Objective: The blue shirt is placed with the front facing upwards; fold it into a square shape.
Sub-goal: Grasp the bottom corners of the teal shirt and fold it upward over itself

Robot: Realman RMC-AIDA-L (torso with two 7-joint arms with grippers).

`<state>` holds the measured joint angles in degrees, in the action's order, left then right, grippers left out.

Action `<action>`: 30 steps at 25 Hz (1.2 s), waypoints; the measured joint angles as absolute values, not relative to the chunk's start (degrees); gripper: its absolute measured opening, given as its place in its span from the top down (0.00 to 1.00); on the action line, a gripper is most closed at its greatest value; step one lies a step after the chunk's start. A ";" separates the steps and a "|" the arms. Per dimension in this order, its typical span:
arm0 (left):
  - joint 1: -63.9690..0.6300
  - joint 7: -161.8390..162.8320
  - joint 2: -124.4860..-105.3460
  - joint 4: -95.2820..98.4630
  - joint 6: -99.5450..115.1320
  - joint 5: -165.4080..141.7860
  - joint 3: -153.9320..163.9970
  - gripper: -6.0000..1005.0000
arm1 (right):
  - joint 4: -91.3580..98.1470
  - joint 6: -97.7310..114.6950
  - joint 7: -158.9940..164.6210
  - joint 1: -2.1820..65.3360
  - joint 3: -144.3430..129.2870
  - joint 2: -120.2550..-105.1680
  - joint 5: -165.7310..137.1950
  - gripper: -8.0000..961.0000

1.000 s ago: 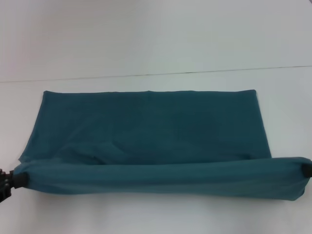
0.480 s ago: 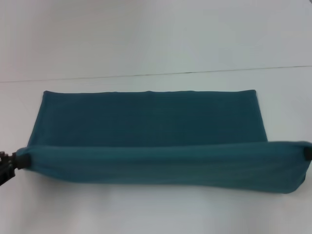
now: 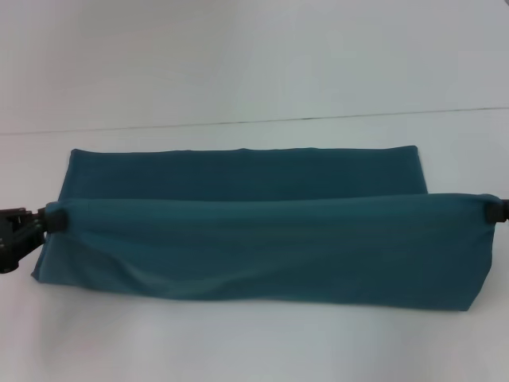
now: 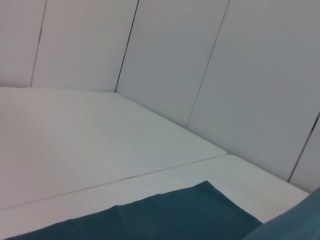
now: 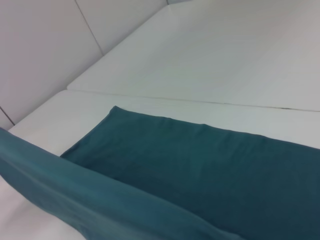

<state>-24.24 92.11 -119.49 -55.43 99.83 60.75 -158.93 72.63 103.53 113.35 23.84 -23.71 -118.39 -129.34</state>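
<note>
The white table (image 3: pixel 254 64) fills the head view, and the big dark teal-blue cotton shirt (image 3: pixel 262 239) stretches across the middle of it, its near edge lifted into a taut band over the flat far layer. The left gripper (image 3: pixel 48 220) at the left edge and the right gripper (image 3: pixel 487 211) at the right edge each pinch one end of that raised edge.
</note>
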 joint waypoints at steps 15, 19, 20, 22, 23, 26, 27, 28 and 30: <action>-20.61 88.94 -119.18 -55.29 104.36 61.53 -159.26 0.94 | 72.95 108.17 112.76 22.53 -24.28 -118.42 -129.42 0.96; -18.28 87.68 -118.98 -55.26 106.84 63.21 -159.26 0.94 | 73.08 110.77 112.36 21.71 -24.20 -118.47 -129.42 0.96; -17.60 87.58 -118.84 -55.26 107.43 63.85 -159.26 0.94 | 73.11 111.35 112.23 21.49 -24.13 -118.47 -129.42 0.96; -16.50 87.56 -118.53 -55.27 108.32 64.79 -159.27 0.94 | 73.16 112.24 112.10 20.95 -24.09 -118.45 -129.42 0.96; -15.97 87.54 -118.41 -55.27 108.80 65.08 -159.29 0.93 | 73.17 112.53 112.09 20.80 -24.14 -118.43 -129.42 0.96; -14.84 86.96 -118.31 -55.33 110.24 65.29 -159.35 0.93 | 73.21 113.37 112.06 20.26 -24.56 -118.45 -129.64 0.96; -14.43 86.41 -118.35 -55.35 110.94 65.31 -159.47 0.93 | 73.21 113.50 112.02 20.11 -24.80 -118.49 -129.81 0.96; -14.43 86.41 -118.35 -55.35 110.94 65.31 -159.47 0.93 | 73.21 113.55 111.93 19.94 -25.00 -118.55 -129.93 0.96; -13.47 84.58 -118.58 -55.38 112.87 65.44 -160.08 0.93 | 73.21 113.57 111.76 19.60 -25.42 -118.64 -130.02 0.96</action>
